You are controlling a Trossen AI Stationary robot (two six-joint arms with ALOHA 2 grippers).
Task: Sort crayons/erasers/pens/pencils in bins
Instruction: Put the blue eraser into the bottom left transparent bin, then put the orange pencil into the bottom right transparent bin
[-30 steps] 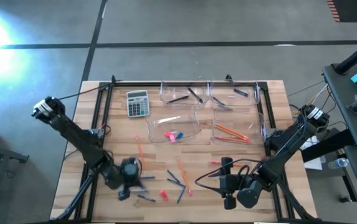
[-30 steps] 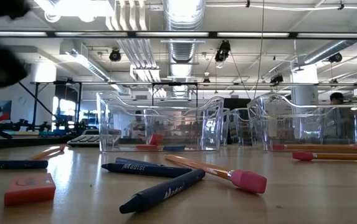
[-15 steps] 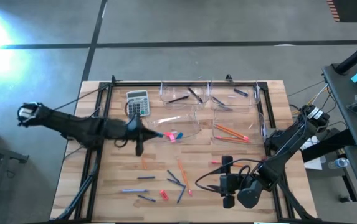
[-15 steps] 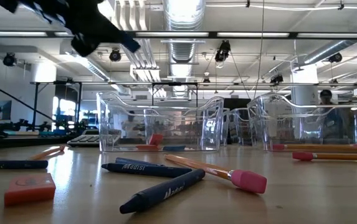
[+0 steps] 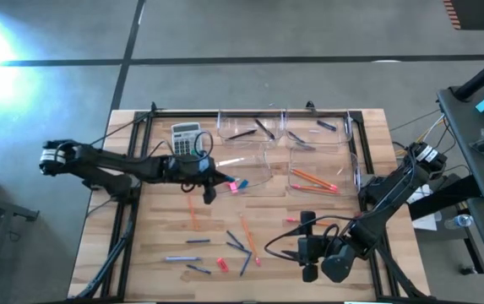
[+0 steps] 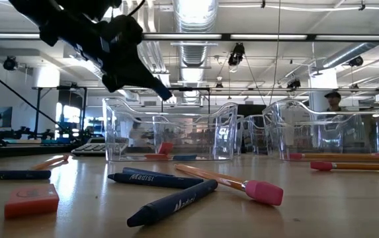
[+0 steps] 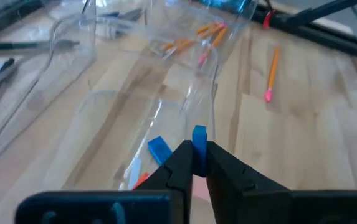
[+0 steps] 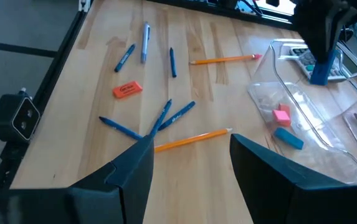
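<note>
left claw (image 7: 199, 163): clamped on a small blue eraser (image 7: 199, 135), pinched by its lower part so most of the block stands up between the fingertips; in the high view it hangs over the near-left clear bin (image 5: 263, 177).
bin contents: a pink eraser (image 8: 281, 116) and a blue eraser (image 8: 288, 138) already lie on its floor, so this looks like the eraser bin.
right claw (image 8: 190, 155): fingers apart, holding nothing, waiting well above the near right of the bench (image 5: 368, 135).
how the eraser handles: judged light, rubbery and grippy, not fragile; a light squeeze across its flat sides should do. It may cling to a finger on release and could bounce when it lands.
still loose on the bench: a red-orange eraser (image 8: 127, 89), blue crayons (image 8: 177, 115) and orange pencils (image 8: 190, 140).
how the pencils handle: stiff, thin and apt to roll; best taken near the middle, across the shaft.
bin walls: thin clear plastic, probably light enough to slide if bumped.
</note>
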